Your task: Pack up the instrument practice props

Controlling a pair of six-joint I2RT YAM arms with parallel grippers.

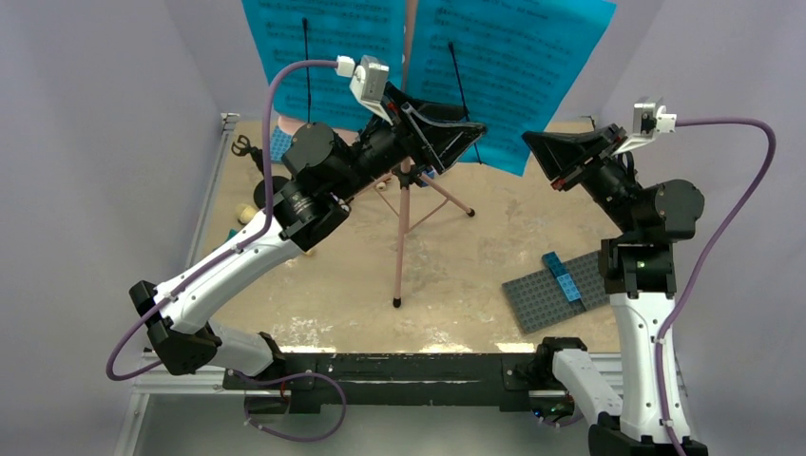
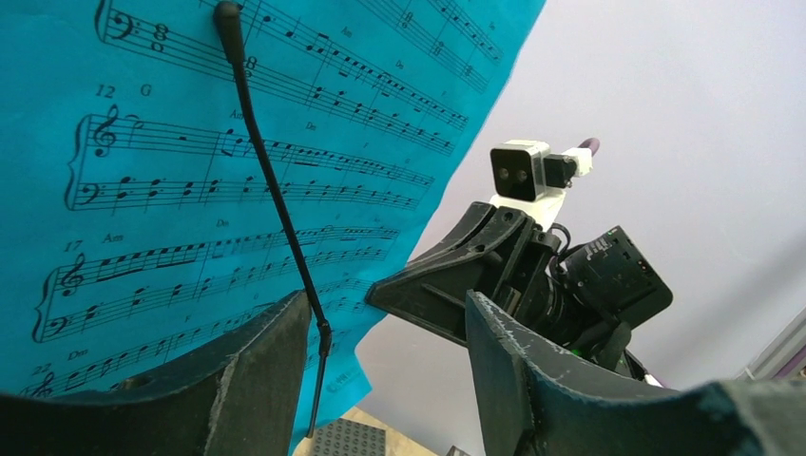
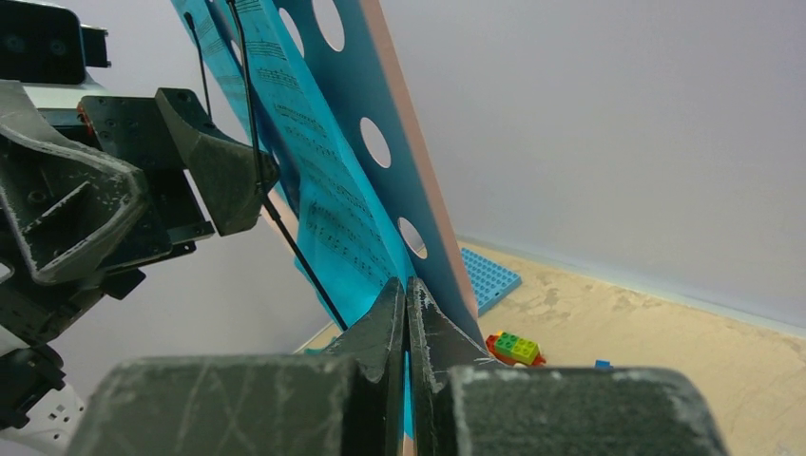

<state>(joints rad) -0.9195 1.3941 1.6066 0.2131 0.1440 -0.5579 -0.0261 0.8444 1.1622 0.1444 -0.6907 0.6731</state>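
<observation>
- Pinching the cyan page [image 3: 333, 218] at its lower edge, right gripper [image 3: 407, 290] is clamped on paper.
- Left gripper [image 2: 385, 304] gapes beside the wire retainer [image 2: 276, 190].
- Page sits on the pink music stand [image 1: 403, 218]; a hard tug may tear it or topple the stand.

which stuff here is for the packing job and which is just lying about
To pack: pink tripod music stand with hole-dotted board; cyan sheet-music pages; cream toy microphone; small black mic stand.
Lying about: grey studded baseplate; blue studded baseplate; coloured toy bricks.
</observation>
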